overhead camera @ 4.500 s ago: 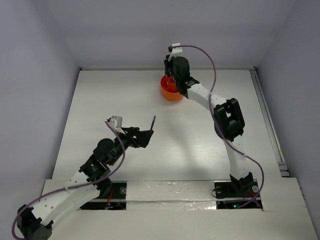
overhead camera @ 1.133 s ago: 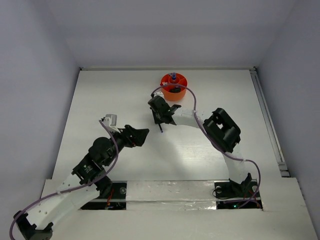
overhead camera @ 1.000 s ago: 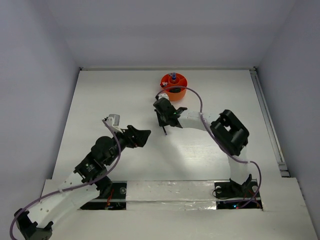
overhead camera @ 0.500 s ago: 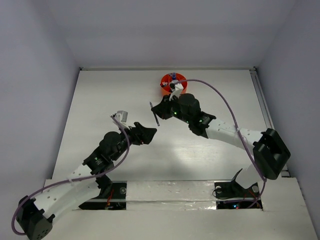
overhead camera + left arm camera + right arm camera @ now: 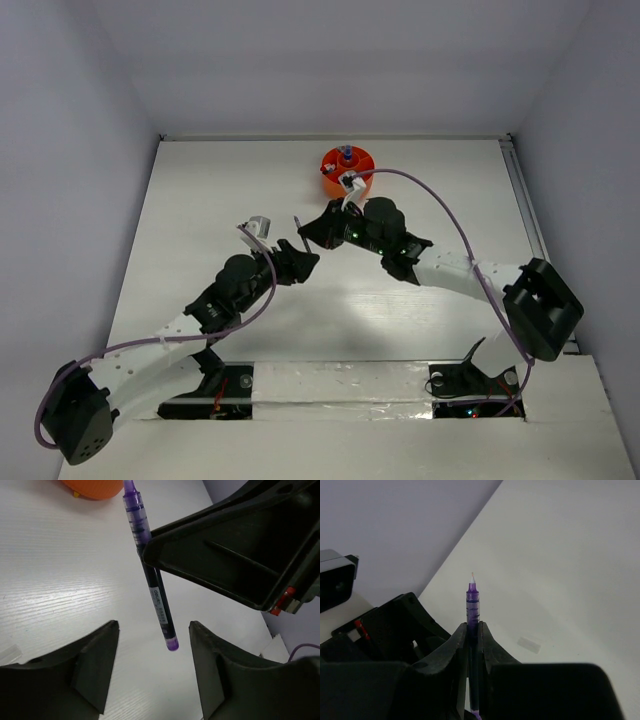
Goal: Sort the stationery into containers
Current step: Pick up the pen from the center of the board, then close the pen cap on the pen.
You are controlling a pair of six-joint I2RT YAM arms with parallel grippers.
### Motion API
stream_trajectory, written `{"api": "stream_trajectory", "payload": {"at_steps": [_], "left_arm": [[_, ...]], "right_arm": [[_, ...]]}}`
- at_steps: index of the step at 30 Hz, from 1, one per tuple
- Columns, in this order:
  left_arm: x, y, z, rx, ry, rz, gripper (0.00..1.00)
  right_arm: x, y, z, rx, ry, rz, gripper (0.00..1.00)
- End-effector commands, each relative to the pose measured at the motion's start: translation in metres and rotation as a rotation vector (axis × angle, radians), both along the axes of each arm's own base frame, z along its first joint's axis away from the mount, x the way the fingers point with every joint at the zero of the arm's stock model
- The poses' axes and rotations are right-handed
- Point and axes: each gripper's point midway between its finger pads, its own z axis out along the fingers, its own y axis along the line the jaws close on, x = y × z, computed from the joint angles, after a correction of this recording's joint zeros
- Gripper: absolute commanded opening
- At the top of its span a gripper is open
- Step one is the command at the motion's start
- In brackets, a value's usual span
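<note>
The right gripper [image 5: 472,625] is clenching the purple pen [image 5: 157,592] by the front of its barrel and holding it in the air over the middle of the table [image 5: 200,200], tip pointing away from the wrist. The left gripper [image 5: 153,625] is facing it from below with its jaws parted. The pen's rear end is hanging in the gap between them, touching neither finger. The right gripper's black fingers [image 5: 225,555] are crowding in just above the left jaws and covering a stretch of the barrel. The orange tub [image 5: 346,172] is sitting well apart near the far edge, with a blue-capped bottle [image 5: 346,153] standing in it; the right arm's cable [image 5: 440,205] is arching past its side. A small clear scrap [image 5: 529,644] is lying on the table.

Compared with half a second ago, the left arm is reaching further forward, bringing its gripper up to the pen, and its jaws are narrower. The pen is sitting slightly further left.
</note>
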Motion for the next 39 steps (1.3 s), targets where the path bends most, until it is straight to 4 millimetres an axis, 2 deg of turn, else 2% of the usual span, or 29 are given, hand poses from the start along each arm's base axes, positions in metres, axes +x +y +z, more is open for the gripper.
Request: {"api": "stream_trajectory", "payload": {"at_steps": [1,2,5,8,10,13,17,19,22,23,26,27,31,32,33,34,35,36,37,38,39], "left_arm": [[0.007,-0.006,0.041,-0.091,-0.092,0.002,0.52],[0.007,-0.007,0.041,-0.094,-0.094,0.000,0.45],[0.011,-0.005,0.042,-0.091,-0.097,0.011,0.36],[0.011,-0.004,0.041,-0.090,-0.101,0.017,0.33],[0.011,-0.004,0.039,-0.088,-0.099,0.017,0.28],[0.010,-0.004,0.036,-0.087,-0.098,0.011,0.13],[0.009,-0.004,0.033,-0.090,-0.091,0.008,0.13],[0.007,-0.005,0.032,-0.098,-0.089,0.003,0.19],[0.007,-0.005,0.029,-0.102,-0.082,0.001,0.20],[0.007,-0.005,0.029,-0.101,-0.081,0.001,0.19],[0.006,-0.005,0.028,-0.096,-0.083,-0.003,0.08],[0.007,-0.004,0.026,-0.090,-0.076,0.002,0.00],[0.005,0.001,0.030,-0.071,-0.081,0.012,0.00],[0.003,0.003,0.039,-0.080,-0.097,0.015,0.00],[0.001,0.007,0.033,-0.045,-0.080,0.019,0.00],[0.001,0.012,0.036,-0.038,-0.085,0.035,0.00],[-0.002,0.017,0.045,-0.046,-0.104,0.042,0.00],[-0.004,0.022,0.043,-0.020,-0.091,0.051,0.00],[-0.005,0.027,0.047,-0.018,-0.100,0.069,0.00],[-0.008,0.032,0.060,-0.032,-0.121,0.076,0.00],[-0.009,0.038,0.057,-0.010,-0.105,0.090,0.00]], "right_arm": [[-0.012,0.003,0.037,0.120,-0.060,0.054,0.00],[-0.013,0.003,0.036,0.120,-0.056,0.058,0.00],[-0.015,0.003,0.033,0.121,-0.048,0.062,0.00],[-0.016,0.004,0.030,0.121,-0.042,0.068,0.00],[-0.018,0.004,0.030,0.130,-0.034,0.077,0.00],[-0.020,0.007,0.025,0.137,-0.017,0.096,0.00],[-0.022,0.009,0.030,0.156,-0.019,0.111,0.00],[-0.024,0.010,0.034,0.168,-0.023,0.121,0.00],[-0.024,0.011,0.036,0.177,-0.024,0.127,0.00],[-0.025,0.011,0.037,0.180,-0.025,0.131,0.00],[-0.027,0.011,0.039,0.188,-0.023,0.141,0.00],[-0.028,0.010,0.038,0.188,-0.020,0.143,0.00],[-0.028,0.006,0.034,0.162,-0.014,0.127,0.00],[-0.028,0.005,0.033,0.153,-0.015,0.120,0.00],[-0.026,0.003,0.036,0.145,-0.022,0.106,0.04],[-0.026,0.002,0.032,0.112,-0.027,0.104,0.15],[-0.026,0.001,0.033,0.100,-0.035,0.107,0.21],[-0.023,-0.003,0.034,0.089,-0.043,0.102,0.26],[-0.024,-0.004,0.033,0.067,-0.055,0.106,0.37],[-0.026,-0.005,0.034,0.058,-0.062,0.113,0.41],[-0.026,-0.008,0.034,0.050,-0.076,0.130,0.42]]}}
